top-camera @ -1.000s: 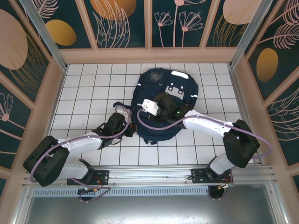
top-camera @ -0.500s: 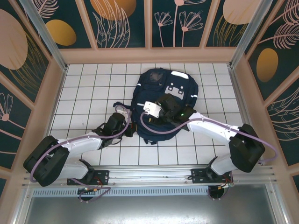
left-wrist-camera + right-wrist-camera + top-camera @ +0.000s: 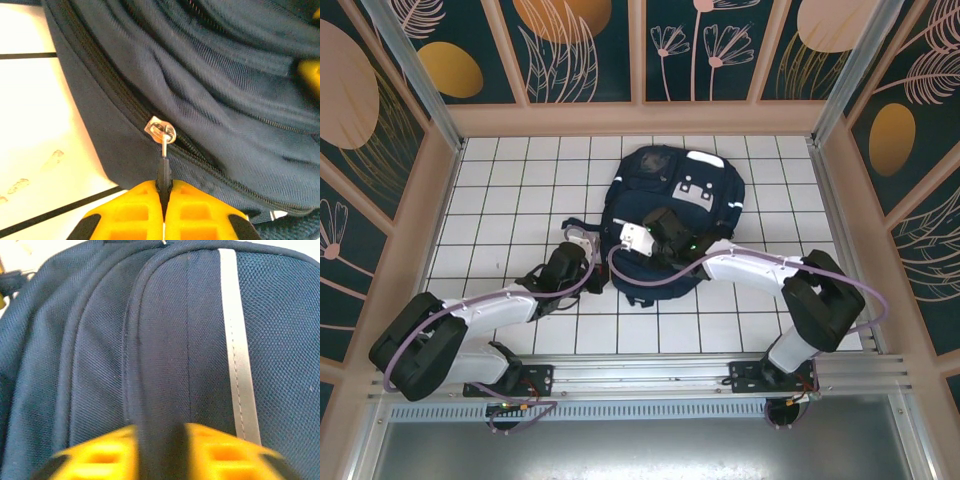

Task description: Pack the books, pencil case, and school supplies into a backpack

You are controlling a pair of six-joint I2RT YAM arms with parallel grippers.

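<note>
Backpack (image 3: 705,195): lies flat at mid-table (image 3: 510,200) on the white tiles. I see both arms reaching onto its near end.
Left gripper (image 3: 163,189): sits at the backpack's near-left edge, low against the side wall.
Left fingers (image 3: 132,212): yellow and pressed together, with no gap that I can make out.
Left hold: the dark pull (image 3: 163,167) of a zip is pinched between the tips and stands straight up from them.
Slider (image 3: 161,131): silver, just beyond the tips. It sits on the track (image 3: 100,82) that slants along the backpack's side, with navy fabric bulging above it.
Right gripper (image 3: 160,432): on top of the backpack, toward its near-left part, pointing along the front panel.
Right fingers (image 3: 95,460): blurred in my wrist view and only narrowly apart. A raised fold of navy fabric fills the gap, and I read that as a pinch on the cloth.
Stripe (image 3: 235,340): pale, running lengthwise on the panel just right of the right fingers, beside a stitched seam.
Tiles by the left gripper: bare white, lying left of the backpack's edge.
</note>
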